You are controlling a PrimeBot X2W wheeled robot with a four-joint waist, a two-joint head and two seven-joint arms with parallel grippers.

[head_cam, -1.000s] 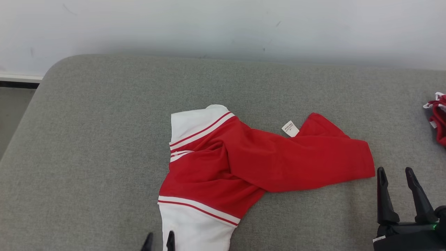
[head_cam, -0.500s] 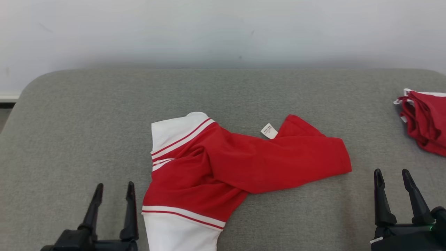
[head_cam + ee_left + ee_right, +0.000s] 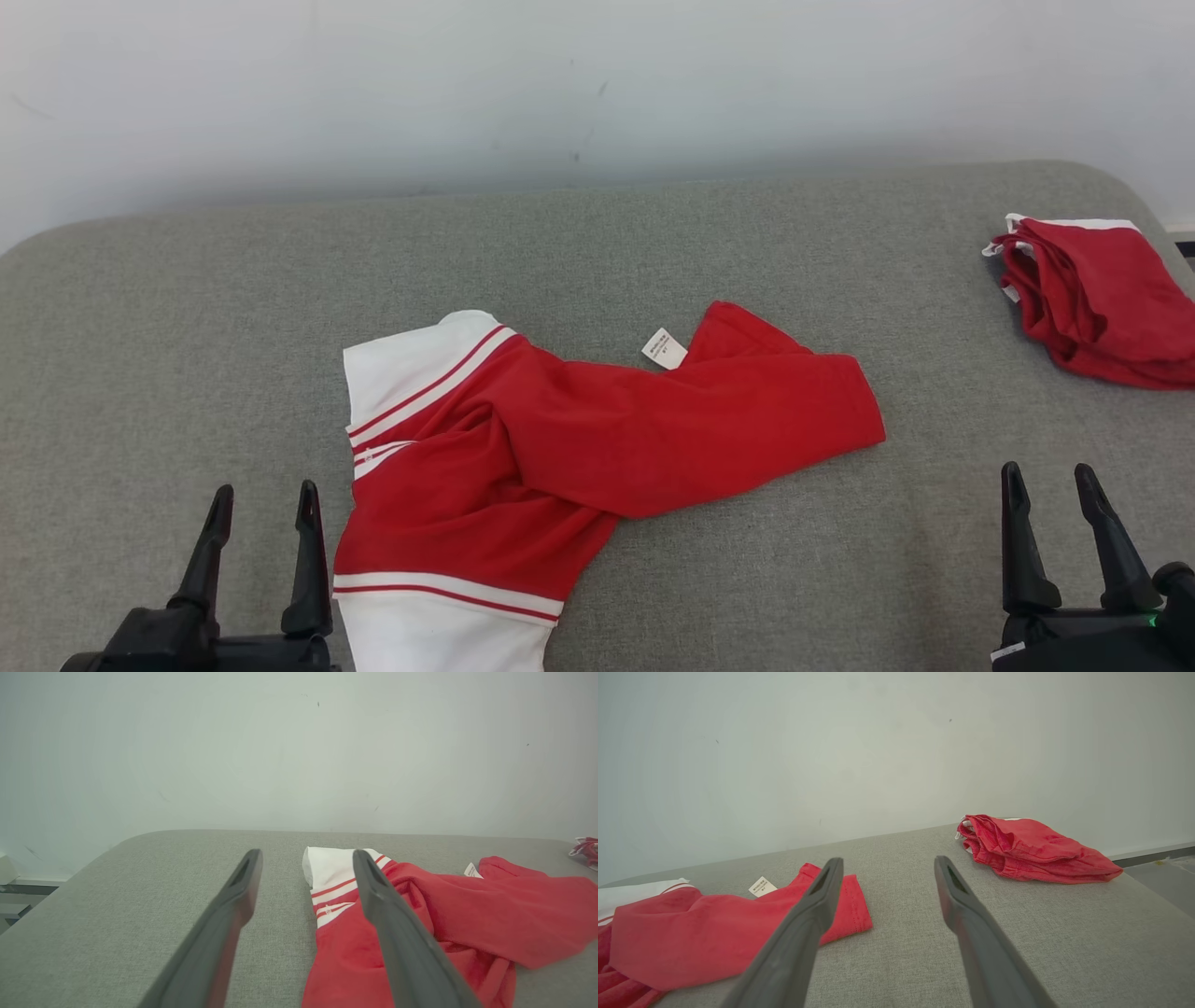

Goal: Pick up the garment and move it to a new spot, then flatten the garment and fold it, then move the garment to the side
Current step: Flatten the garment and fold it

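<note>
my left hand (image 3: 265, 488) stands wide and empty at the near left of the grey fabric-covered worktop (image 3: 187, 327). its two fingers point up the head view, just beside the left edge of the garment (image 3: 579, 434). my right hand (image 3: 1047, 468) is just as wide and empty at the near right, well apart from the cloth. neither hand holds anything.

the garment is a red top with white, red-striped ends. it lies about the middle of the worktop, towards my side, and it is far from flat. one red part is thrown across the body and runs out to the right, with deep creases where it crosses. one white end (image 3: 401, 359) points away from me and the other white end (image 3: 439, 635) runs off the bottom of the head view. a small white label (image 3: 664, 348) shows at its far edge. in the left wrist view one finger (image 3: 397, 938) overlaps the cloth's edge, but i cannot tell whether it touches.

as i judge it, the garment may be lying at its new spot, though the pictures cannot settle that. flattening is not done, nor folding, nor moving it aside. next i would take two edges and spread it out. a loosely folded red cloth (image 3: 1102, 299) sits at the far right corner, near the wall (image 3: 560, 84). that side looks like the place for finished pieces.
</note>
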